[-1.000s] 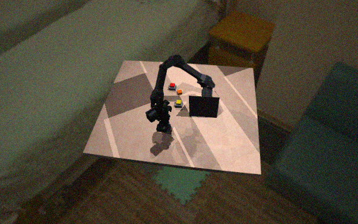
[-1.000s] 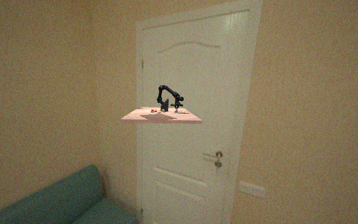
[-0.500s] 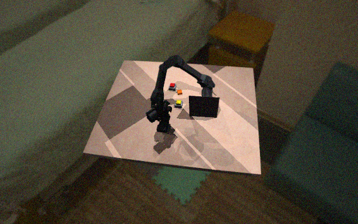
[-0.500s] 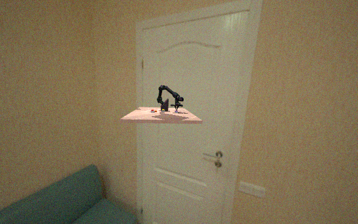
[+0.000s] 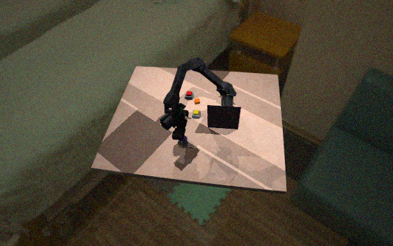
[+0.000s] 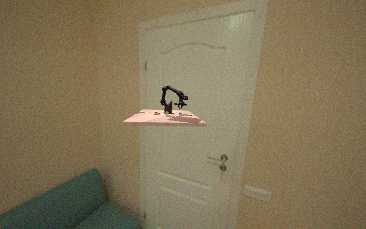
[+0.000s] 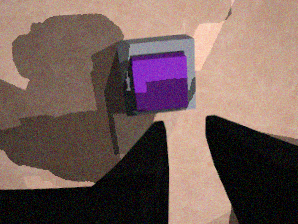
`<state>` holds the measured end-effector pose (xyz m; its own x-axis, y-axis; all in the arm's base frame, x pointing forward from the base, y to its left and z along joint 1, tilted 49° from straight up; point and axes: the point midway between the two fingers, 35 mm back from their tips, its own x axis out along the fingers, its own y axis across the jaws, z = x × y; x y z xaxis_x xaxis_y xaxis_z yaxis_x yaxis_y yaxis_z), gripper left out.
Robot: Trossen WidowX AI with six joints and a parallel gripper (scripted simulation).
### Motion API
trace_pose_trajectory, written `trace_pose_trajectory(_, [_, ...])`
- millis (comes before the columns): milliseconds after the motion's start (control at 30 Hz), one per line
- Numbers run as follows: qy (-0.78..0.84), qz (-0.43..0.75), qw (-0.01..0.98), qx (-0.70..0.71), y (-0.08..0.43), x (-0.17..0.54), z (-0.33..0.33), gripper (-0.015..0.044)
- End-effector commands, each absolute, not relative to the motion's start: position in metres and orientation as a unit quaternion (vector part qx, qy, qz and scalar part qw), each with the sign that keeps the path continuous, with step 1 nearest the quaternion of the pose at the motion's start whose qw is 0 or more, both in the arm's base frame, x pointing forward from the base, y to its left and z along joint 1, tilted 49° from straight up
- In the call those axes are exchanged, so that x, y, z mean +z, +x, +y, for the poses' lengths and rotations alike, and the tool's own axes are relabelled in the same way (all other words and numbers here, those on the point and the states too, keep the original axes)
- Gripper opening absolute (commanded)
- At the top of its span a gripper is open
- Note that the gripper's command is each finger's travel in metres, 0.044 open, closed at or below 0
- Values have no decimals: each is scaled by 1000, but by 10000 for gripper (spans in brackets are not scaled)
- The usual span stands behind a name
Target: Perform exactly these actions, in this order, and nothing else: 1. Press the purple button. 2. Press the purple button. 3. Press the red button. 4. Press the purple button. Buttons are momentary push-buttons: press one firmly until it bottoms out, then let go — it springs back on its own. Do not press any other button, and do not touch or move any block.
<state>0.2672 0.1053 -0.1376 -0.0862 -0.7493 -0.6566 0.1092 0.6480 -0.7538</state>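
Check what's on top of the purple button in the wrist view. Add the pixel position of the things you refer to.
Nothing rests on the purple button (image 5: pixel 184 139) (image 6: pixel 180 114) (image 7: pixel 161 82); only shadow crosses its cap. The jaws stand apart, off the cap. Its underside and the tabletop (image 5: pixel 253 150) (image 6: pixel 146 120) (image 7: pixel 250 65) beneath are hidden.

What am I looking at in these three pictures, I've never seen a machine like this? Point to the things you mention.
It's one jointed black robot arm on a table (image 5: pixel 260 150) (image 6: pixel 146 119). The first picture looks down from above, the second from across the room, the third from beside its end effector (image 5: pixel 179 138) (image 6: pixel 180 109) (image 7: pixel 186 120), whose two dark fingers stand slightly apart with nothing between them. Just ahead of them is a purple button (image 6: pixel 180 114) (image 7: pixel 160 82) in a grey housing. Also on the table are a red button (image 5: pixel 189 93) (image 6: pixel 156 113), a yellow button (image 5: pixel 196 112) (image 6: pixel 167 113) and a small orange block (image 5: pixel 197 101).
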Motion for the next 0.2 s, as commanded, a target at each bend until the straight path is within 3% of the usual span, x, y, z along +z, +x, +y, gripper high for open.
trace_pose_trajectory(0, [-239, 649, 640, -334, 268, -110, 138, 178])
trace_pose_trajectory(133, [-239, 649, 640, -334, 268, -110, 138, 283])
trace_pose_trajectory(167, [-239, 649, 640, -334, 268, -110, 138, 283])
